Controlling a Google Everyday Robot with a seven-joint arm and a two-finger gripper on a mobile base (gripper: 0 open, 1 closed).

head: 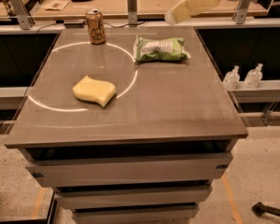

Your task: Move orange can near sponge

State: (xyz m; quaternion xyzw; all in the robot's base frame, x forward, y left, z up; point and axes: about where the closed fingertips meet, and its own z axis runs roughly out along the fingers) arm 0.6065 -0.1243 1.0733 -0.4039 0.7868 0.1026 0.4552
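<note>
The orange can [95, 26] stands upright at the far left of the grey table [177, 111], on a bright ring of light. The pale yellow sponge [94, 90] lies flat on the left middle of the table, well in front of the can. My arm's cream segment reaches in from the top right, above the table's far edge. My gripper [171, 17] is at its lower left end, high above the table, to the right of the can and just behind the green bag. It holds nothing that I can see.
A green crinkled snack bag [160, 49] lies at the far middle, right of the can. A wooden bench with a metal post [131, 4] stands behind the table. Two small bottles [242, 76] sit on a shelf to the right. Drawers are below the tabletop.
</note>
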